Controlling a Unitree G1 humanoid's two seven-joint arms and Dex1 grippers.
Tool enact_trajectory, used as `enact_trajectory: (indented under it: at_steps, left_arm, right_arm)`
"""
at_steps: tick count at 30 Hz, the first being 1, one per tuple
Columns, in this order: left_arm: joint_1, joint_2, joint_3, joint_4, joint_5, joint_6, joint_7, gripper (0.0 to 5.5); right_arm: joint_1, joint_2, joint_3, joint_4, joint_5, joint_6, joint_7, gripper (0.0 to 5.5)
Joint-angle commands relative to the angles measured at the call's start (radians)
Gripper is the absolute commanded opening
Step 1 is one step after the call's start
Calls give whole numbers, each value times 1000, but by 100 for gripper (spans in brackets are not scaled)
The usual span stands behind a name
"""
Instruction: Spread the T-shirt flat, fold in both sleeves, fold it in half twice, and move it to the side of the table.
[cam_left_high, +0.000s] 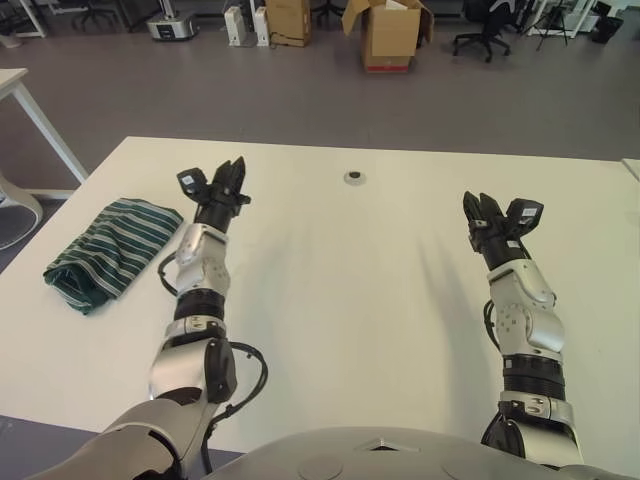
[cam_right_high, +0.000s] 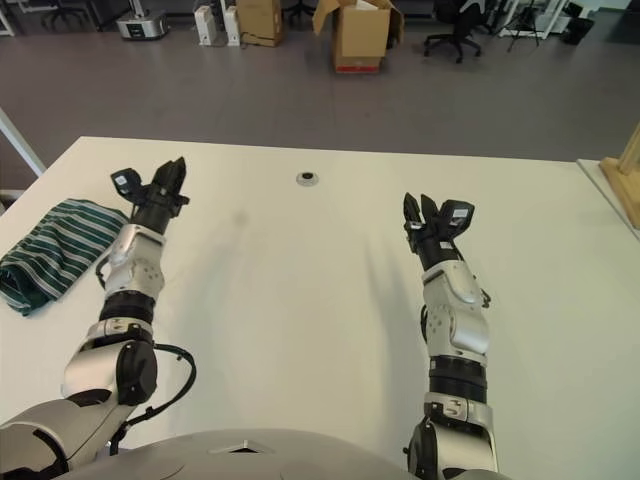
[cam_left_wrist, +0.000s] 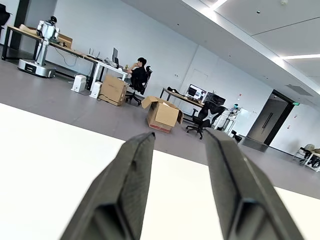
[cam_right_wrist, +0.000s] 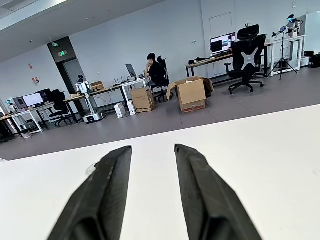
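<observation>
Lying folded near the table's (cam_left_high: 330, 300) left edge, the striped T-shirt (cam_left_high: 112, 252) is beside the left gripper (cam_left_high: 233, 168), whose jaws, like those of the right gripper (cam_left_high: 478, 201), stand apart.

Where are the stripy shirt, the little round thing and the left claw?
Green-and-white striped T-shirt (cam_left_high: 112, 252): left eye view, its middle.
Small grey round disc (cam_left_high: 355, 177): left eye view, its centre.
Black left claw (cam_left_high: 233, 166): left eye view, between its fingertips.

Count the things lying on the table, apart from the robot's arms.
2: a folded striped shirt near the table's left edge, and a small round disc near the far edge.
</observation>
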Motion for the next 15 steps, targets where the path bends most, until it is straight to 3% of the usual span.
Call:
enact_trajectory:
  at_steps: [1,15]
  left_arm:
    - [44,-57,-57,-30,50,3,43,178]
    - [54,-58,-69,-9,96,-48,91,178]
  right_arm:
    - [-2,11,-5,36,-18,-20,-39,159]
    - [-34,35,13,131,-77,-135,-99,159]
